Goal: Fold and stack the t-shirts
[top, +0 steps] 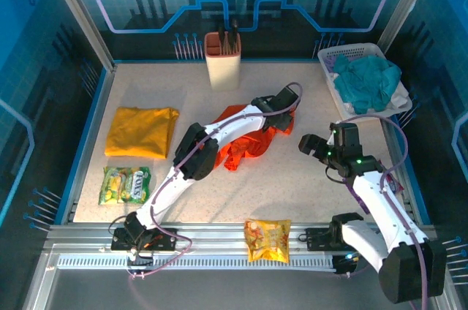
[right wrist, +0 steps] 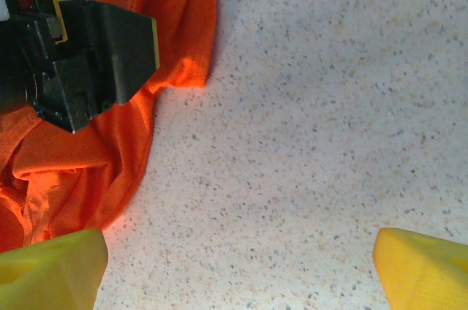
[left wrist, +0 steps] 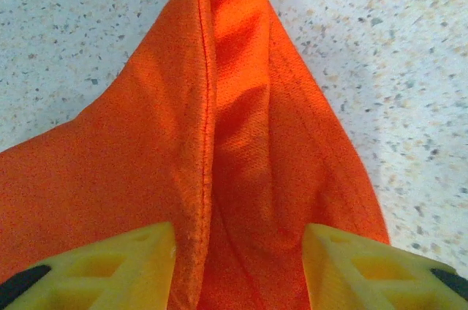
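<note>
The bright orange t-shirt lies crumpled at the table's middle. My left gripper is at its far right end, closing on a raised fold of the orange cloth, which fills the gap between the yellow fingers. The mustard yellow t-shirt lies folded flat at the left. To the right of the orange shirt, my right gripper stands open over bare table with nothing between its fingers. In the right wrist view the orange shirt and the left gripper sit at the upper left.
A tan knife block stands at the back centre. A white basket holding a teal cloth is at the back right. A green snack packet lies front left, and an orange-yellow packet sits at the front edge.
</note>
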